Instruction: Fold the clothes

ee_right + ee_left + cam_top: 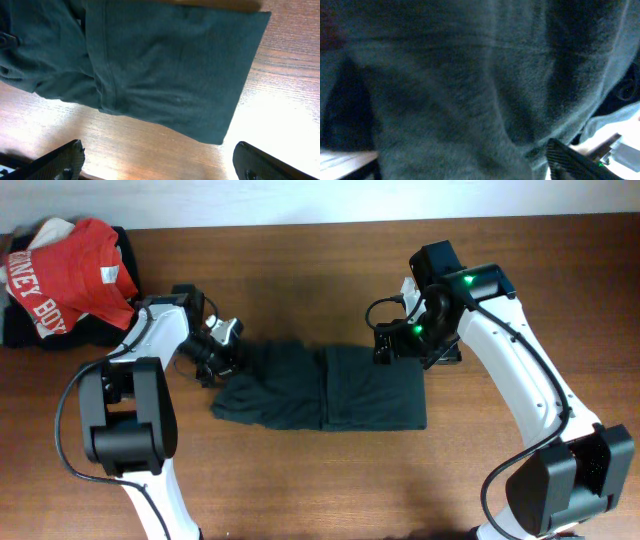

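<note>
Tabletop [300,480]: left hand [225,358] against black shirt [340,392], right hand [392,346] hovers spread.

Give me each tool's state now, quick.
Left tool: open, cannot tell if closing; black shirt fills its view.
Right tool: open, holding nothing.

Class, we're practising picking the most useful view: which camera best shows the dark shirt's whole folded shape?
Overhead: the whole dark shirt lies in frame, crease down its middle. Left wrist shows only close fabric filling the picture; right wrist shows one folded end with a corner.
</note>
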Robot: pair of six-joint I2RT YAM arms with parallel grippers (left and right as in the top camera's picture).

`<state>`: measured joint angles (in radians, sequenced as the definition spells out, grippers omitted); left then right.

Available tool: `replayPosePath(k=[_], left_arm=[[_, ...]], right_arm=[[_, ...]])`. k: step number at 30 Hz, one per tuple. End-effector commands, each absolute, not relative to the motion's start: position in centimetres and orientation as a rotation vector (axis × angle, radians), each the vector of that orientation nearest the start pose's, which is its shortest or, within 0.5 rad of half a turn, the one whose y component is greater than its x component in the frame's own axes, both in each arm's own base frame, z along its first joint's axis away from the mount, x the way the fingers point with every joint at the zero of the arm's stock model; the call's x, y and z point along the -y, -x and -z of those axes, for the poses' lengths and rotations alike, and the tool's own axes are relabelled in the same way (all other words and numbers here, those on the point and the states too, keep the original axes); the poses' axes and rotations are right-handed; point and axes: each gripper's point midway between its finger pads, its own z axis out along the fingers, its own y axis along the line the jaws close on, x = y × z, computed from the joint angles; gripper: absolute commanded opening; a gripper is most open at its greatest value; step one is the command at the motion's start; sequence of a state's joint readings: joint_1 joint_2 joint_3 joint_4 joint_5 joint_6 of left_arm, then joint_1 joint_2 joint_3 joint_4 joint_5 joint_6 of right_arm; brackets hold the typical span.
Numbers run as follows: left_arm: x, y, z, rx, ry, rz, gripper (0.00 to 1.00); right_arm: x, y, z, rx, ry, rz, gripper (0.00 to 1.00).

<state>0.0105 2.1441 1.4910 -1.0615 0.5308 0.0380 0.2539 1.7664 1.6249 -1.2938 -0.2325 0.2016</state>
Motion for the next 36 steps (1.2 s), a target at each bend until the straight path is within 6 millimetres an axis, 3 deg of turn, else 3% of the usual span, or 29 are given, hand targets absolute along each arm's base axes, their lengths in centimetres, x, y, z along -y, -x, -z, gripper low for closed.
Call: replayPosePath(k=[1,2,3,4,5,8,9,11,13,16,19,20,21,22,23,24,27,28,30,31,32,34,36], left_arm=[[7.7,-33.9,2.8,-3.294,-0.001,0.772,0.38],[6.6,-33.8,3.1,-3.331,0.029,0.66,0.3],[4.6,-33.7,3.1,-3.384,0.178,0.473,0.01],[3.3,-33.9,2.7,-3.399,0.265,0.369,0.01],[2.0,-35.3,0.7,-3.383,0.305,0.326,0.01],[2.6,-37.8,-5.2,-3.335,0.263,0.322,0.0],[4.1,-38.2,-7.5,-3.32,0.192,0.321,0.01],[7.3,-38.0,-9.5,-3.305,0.055,0.327,0.0],[11.9,-37.3,-10.2,-3.289,-0.072,0.46,0.0],[19.3,-36.0,-10.1,-3.224,-0.384,0.48,0.01],[24.6,-35.6,-10.1,-3.113,-0.574,0.501,0.01],[26.0,-35.5,-10.1,-3.083,-0.606,0.508,0.02],[26.8,-35.4,-10.1,-3.08,-0.577,0.515,0.11],[27.0,-35.5,-10.2,-3.073,-0.576,0.519,0.13],[27.1,-35.6,-10.2,-3.076,-0.543,0.522,0.15],[27.2,-35.6,-10.2,-3.073,-0.54,0.531,0.23],[29.0,-35.2,-11.0,-3.05,-0.555,0.709,0.28],[29.9,-35.0,-11.2,-3.036,-0.572,0.754,0.34],[31.7,-34.6,-11.4,-3.002,-0.597,0.78,0.34],[33.1,-34.5,-11.6,-2.985,-0.568,0.799,0.2],[35.1,-34.7,-12.0,-2.939,-0.547,0.836,0.17],[36.6,-34.2,-12.6,-2.897,-0.6,0.855,0.23],[36.5,-34.8,-16.5,-2.777,-0.697,0.857,0.25]], right_arm=[[-12.3,-33.1,-15.2,-3.055,0.108,-0.373,0.99],[-12.3,-32.9,-14.9,-3.066,0.107,-0.374,0.99],[-12.3,-32.5,-14.4,-3.084,0.105,-0.373,0.99],[-12.2,-32.1,-13.5,-3.1,0.103,-0.376,0.99],[-13.7,-31.5,-11.6,-3.105,0.107,-0.502,0.99],[-16.7,-30.6,-5.6,-3.051,0.217,-0.559,0.99],[-17.3,-30.1,-3.4,-3.062,0.145,-0.562,0.99],[-17.3,-29.8,-0.4,-3.113,0.124,-0.547,0.99],[-17.2,-29.5,1.8,-3.168,0.094,-0.531,0.99],[-17.2,-28.3,4.3,-3.249,0.065,-0.544,0.99],[-17.5,-28.2,4.2,-3.255,0.061,-0.586,0.99],[-18.1,-28.1,3.7,-3.247,0.067,-0.699,0.99],[-17.0,-28.5,3.4,-3.259,-0.008,-0.713,0.99],[-16.5,-28.7,2.7,-3.255,0.01,-0.776,0.99],[-16.7,-29.1,1.4,-3.219,0.059,-0.931,0.99],[-16.3,-29.7,0.3,-3.192,0.034,-1.022,0.99],[-12.5,-31.9,-2.8,-3.122,-0.051,-1.15,0.99],[-11.0,-32.8,-4.8,-3.056,-0.071,-1.249,0.99],[-7.9,-34.0,-7.5,-2.968,-0.102,-1.323,0.99],[-6.9,-34.2,-8.5,-2.926,-0.087,-1.356,0.99],[-5.9,-34.6,-8.6,-2.896,-0.1,-1.352,0.98],[-5.2,-34.7,-8.8,-2.877,-0.147,-1.369,0.98],[-4.8,-35.0,-9.2,-2.839,-0.181,-1.406,0.99]])
